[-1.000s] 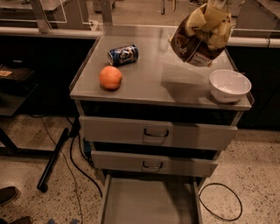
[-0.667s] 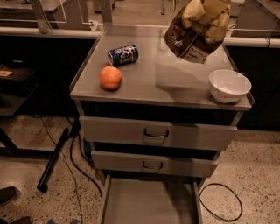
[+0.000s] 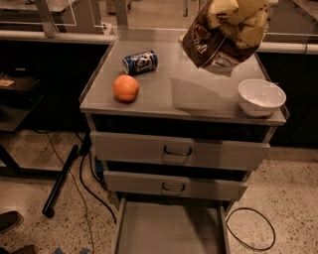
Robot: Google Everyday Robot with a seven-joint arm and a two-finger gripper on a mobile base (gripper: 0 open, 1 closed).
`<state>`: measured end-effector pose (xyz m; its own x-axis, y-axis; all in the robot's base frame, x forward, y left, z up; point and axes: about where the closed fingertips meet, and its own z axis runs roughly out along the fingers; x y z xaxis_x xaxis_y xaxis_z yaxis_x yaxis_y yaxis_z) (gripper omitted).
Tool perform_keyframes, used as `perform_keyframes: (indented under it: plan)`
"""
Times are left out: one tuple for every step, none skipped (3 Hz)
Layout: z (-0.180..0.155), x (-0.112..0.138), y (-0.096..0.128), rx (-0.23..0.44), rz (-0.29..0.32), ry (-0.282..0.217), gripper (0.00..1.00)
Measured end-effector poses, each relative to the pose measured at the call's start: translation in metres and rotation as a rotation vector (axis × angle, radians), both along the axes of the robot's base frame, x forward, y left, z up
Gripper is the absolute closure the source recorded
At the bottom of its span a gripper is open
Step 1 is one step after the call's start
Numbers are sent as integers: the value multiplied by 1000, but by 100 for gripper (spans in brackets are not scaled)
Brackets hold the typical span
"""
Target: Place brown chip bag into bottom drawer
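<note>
- Camera view: gripper (image 3: 237, 6), top right, clasps crinkly brown-and-tan foil chip bag (image 3: 218, 39), hanging in the air.
- Near, wide grey metal bottom drawer (image 3: 169, 228) open, without bag; lowering remains.

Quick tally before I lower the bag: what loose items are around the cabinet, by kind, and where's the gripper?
Brown chip bag: 1, in the air above the cabinet top
Blue drink can: 1
Orange: 1
White bowl: 1
Total: 4, none in the bottom drawer
Gripper: hidden behind the bag's top at the upper picture edge
</note>
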<state>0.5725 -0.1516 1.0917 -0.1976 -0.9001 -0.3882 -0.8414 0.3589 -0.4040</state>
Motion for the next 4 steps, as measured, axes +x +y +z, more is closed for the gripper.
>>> perform_keyframes:
  plan:
    - [3, -2, 2, 16, 16, -5, 100]
    - [9, -34, 2, 36, 33, 12, 100]
    - [3, -79, -1, 46, 30, 46, 100]
    - [-37, -123, -7, 24, 11, 143, 100]
